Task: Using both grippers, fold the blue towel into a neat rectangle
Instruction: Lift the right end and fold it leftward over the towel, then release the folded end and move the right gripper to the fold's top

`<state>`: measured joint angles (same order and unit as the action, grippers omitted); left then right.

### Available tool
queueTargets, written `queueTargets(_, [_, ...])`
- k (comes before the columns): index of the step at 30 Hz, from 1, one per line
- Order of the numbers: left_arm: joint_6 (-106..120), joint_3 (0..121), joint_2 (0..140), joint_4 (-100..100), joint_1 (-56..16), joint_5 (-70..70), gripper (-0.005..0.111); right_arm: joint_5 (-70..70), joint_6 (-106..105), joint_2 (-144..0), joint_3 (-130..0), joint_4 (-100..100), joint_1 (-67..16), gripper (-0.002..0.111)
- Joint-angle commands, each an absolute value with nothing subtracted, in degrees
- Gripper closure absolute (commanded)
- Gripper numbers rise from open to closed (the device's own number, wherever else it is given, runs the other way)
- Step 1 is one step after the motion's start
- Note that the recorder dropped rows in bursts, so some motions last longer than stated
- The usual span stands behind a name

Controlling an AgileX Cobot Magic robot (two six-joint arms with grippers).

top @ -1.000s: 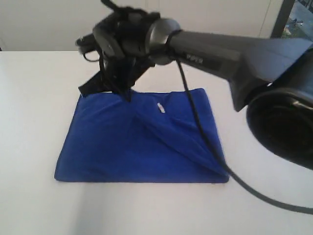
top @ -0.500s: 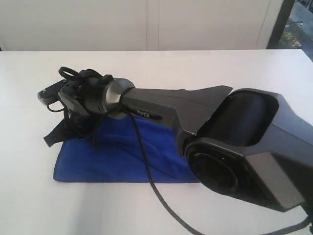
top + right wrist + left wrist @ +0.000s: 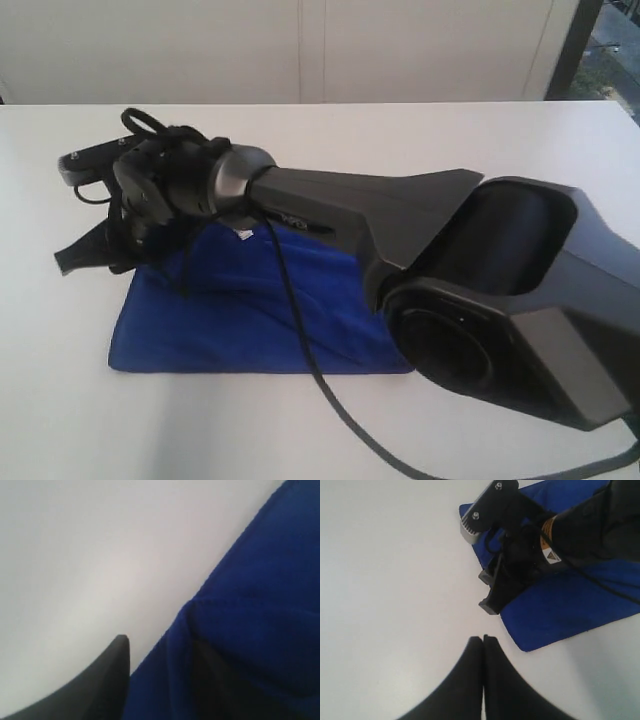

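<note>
Right claw (image 3: 479, 567) spread: one finger (image 3: 476, 522) with silver pad up, other low at short end of blue towel (image 3: 570, 605). Contact with cloth: cannot tell. Nothing visibly pinched.
Left claw (image 3: 483, 639) pressed together, empty, over bare bench (image 3: 395, 580), near towel corner but apart.
Right arm (image 3: 400, 215) reaches low across towel (image 3: 230, 320) from right side to its left end; cable (image 3: 300, 330) trails over cloth.
Towel not yet folded in neat rectangle, loose flap slanting over it; near edge straight. White bench shows beyond every visible towel edge.
</note>
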<state>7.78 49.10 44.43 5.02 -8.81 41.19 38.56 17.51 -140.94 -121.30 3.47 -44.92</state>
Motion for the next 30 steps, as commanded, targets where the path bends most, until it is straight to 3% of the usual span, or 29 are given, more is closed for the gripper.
queueTargets(1, [7.7,49.4,44.0,5.7,-8.7,41.7,0.107,46.9,17.6,-133.0,-123.5,3.4,-41.8,0.067])
queueTargets(5, [7.7,49.4,44.0,5.7,-8.7,41.7,0.107,60.4,5.7,-128.4,-123.5,3.3,-36.7,0.068])
queueTargets(7, [7.7,49.4,44.0,5.7,-8.7,41.7,0.107,65.6,0.7,-128.4,-123.2,3.3,-33.6,0.079])
queueTargets(10, [7.7,49.4,44.0,5.7,-8.7,41.7,0.107,66.0,-4.0,-129.4,-120.2,3.2,-29.2,0.109])
queueTargets(19, [7.7,49.4,44.0,5.7,-8.7,41.7,0.107,54.4,-11.9,-133.5,-113.1,3.3,-18.7,0.108])
queueTargets(30, [7.7,49.4,44.0,5.7,-8.7,41.7,0.107,49.9,-7.5,-139.2,-113.1,4.2,-13.2,0.108])
